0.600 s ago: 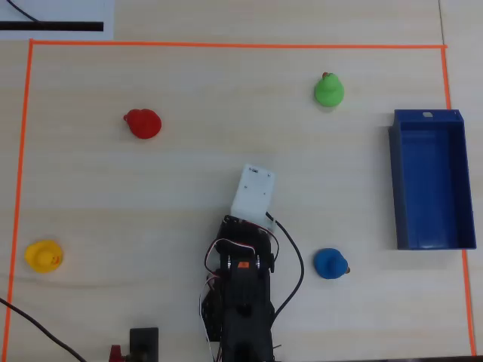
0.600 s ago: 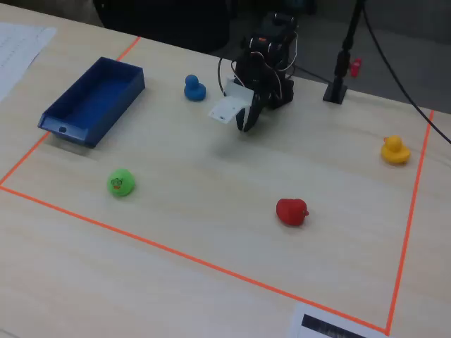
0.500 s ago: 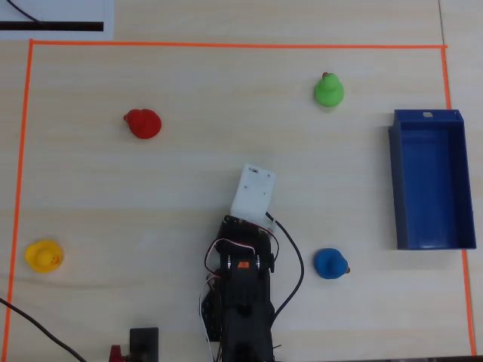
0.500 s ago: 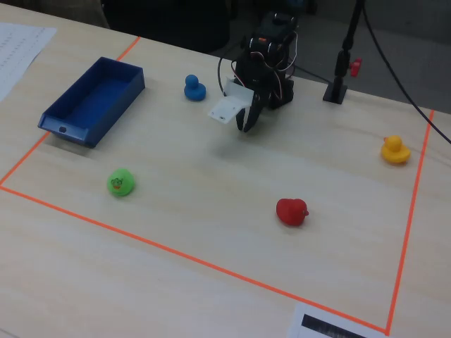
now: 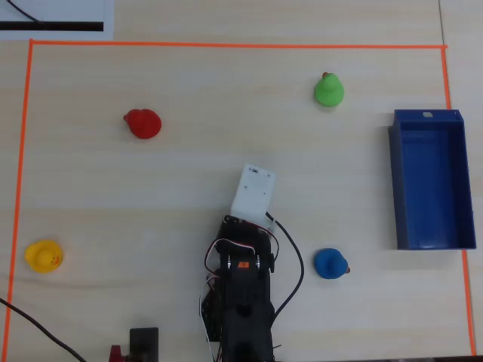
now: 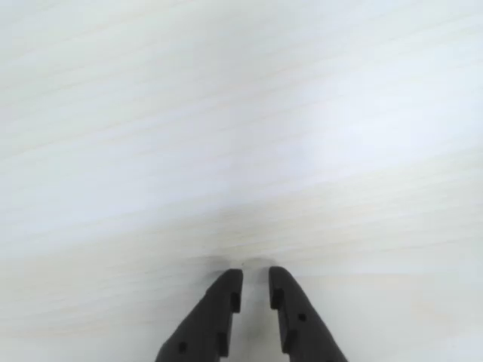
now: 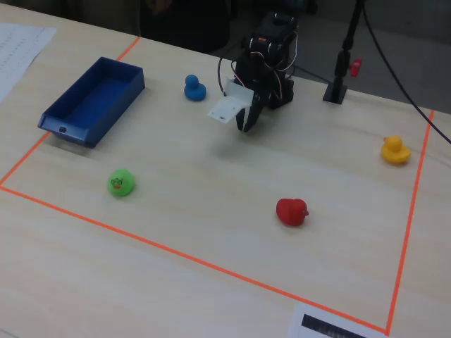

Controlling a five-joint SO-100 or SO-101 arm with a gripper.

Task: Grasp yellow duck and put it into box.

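No change from the earlier frames. Black two-finger gripper (image 6: 255, 277) stays nearly closed, empty, above bare table. Small yellow rubber duck (image 5: 43, 256) sits left, far from the dark-blue rectangular box (image 5: 430, 181). No legible writing.

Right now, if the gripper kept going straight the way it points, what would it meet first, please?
Probably only the bare table: the gripper points down at empty wood, jaws nearly closed, with no duck ahead in the wrist view.
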